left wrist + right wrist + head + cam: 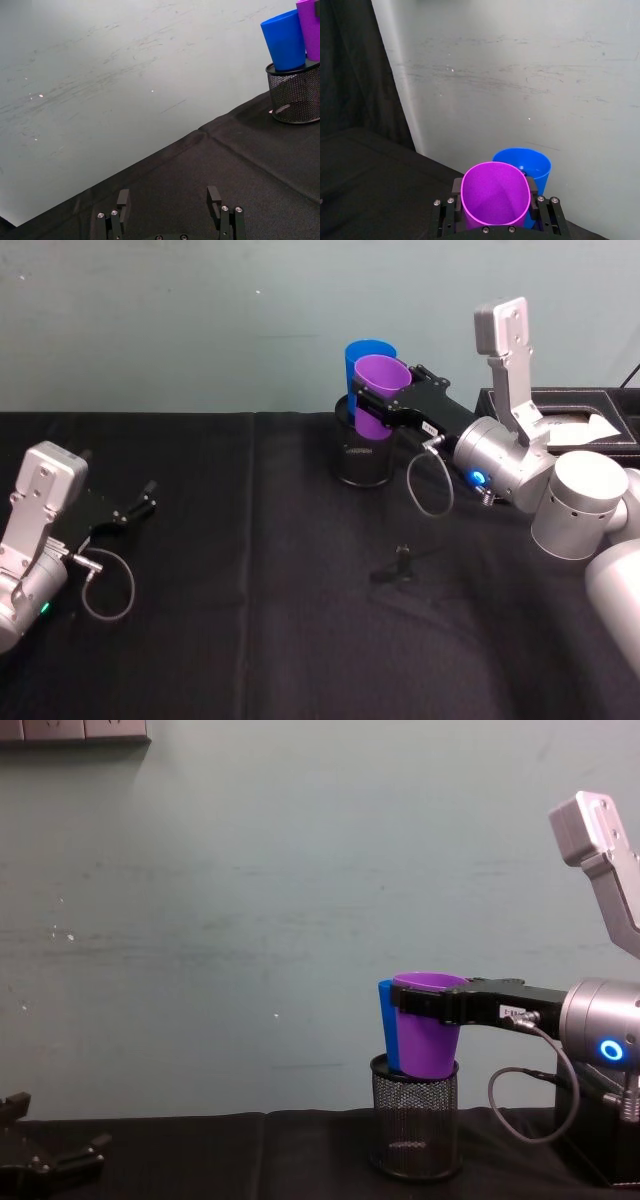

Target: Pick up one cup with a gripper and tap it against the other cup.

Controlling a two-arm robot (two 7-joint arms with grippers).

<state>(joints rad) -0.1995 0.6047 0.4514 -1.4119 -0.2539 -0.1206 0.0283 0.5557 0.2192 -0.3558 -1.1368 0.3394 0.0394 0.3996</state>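
Two cups: purple cup (385, 375) in right gripper (377, 402), just beside blue cup (362, 355).

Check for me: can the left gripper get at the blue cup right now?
Probably, from its left side only. The blue cup stands on the mesh holder; the purple cup, held by the right gripper, covers its near right side. The left gripper lies open far left, and nothing stands between them.

A black wire-mesh pen holder (362, 465) stands on the black tablecloth (250, 590), close to the pale green wall (200, 320). A small dark thing (400, 565) lies in front of it. A black box (600, 394) sits far right.
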